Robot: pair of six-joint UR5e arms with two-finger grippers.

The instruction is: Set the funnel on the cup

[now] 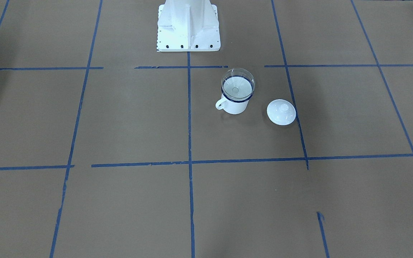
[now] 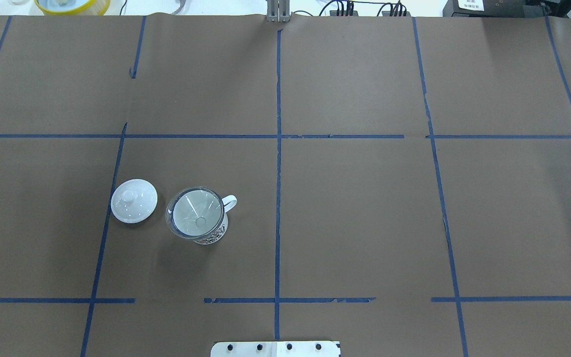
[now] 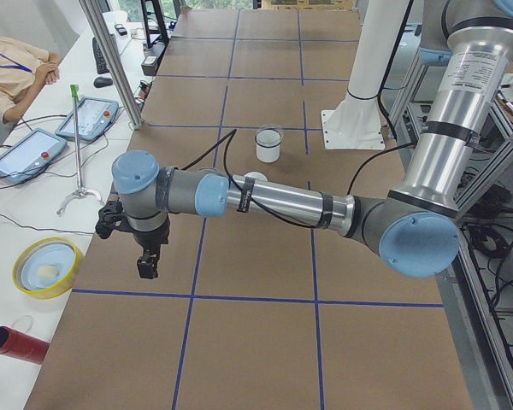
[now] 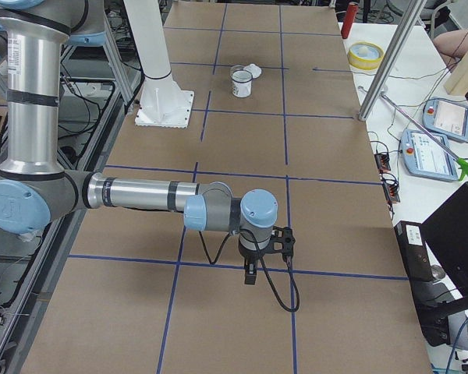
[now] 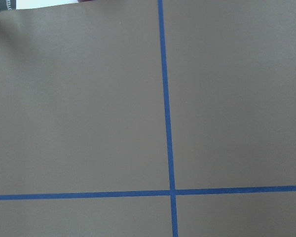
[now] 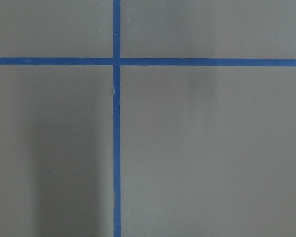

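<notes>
The clear funnel point(image 1: 237, 84) sits upright in the mouth of the white, blue-rimmed cup point(image 1: 234, 105), spout down inside. The overhead view shows the funnel point(image 2: 196, 218) covering the cup point(image 2: 214, 236), whose handle points right. Nothing holds them. My left gripper point(image 3: 148, 265) hangs far from the cup point(image 3: 268, 149) over the table's left end, seen only in the left side view. My right gripper point(image 4: 250, 273) hangs over the opposite end, far from the cup point(image 4: 240, 86), and only the right side view shows it. For both, I cannot tell whether they are open or shut.
A round white knobbed lid point(image 1: 281, 112) lies on the table beside the cup. The white robot base point(image 1: 188, 25) stands behind it. Off the table's left end are a yellow bowl point(image 3: 45, 266), teach pendants point(image 3: 90, 117) and a seated person point(image 3: 13, 73).
</notes>
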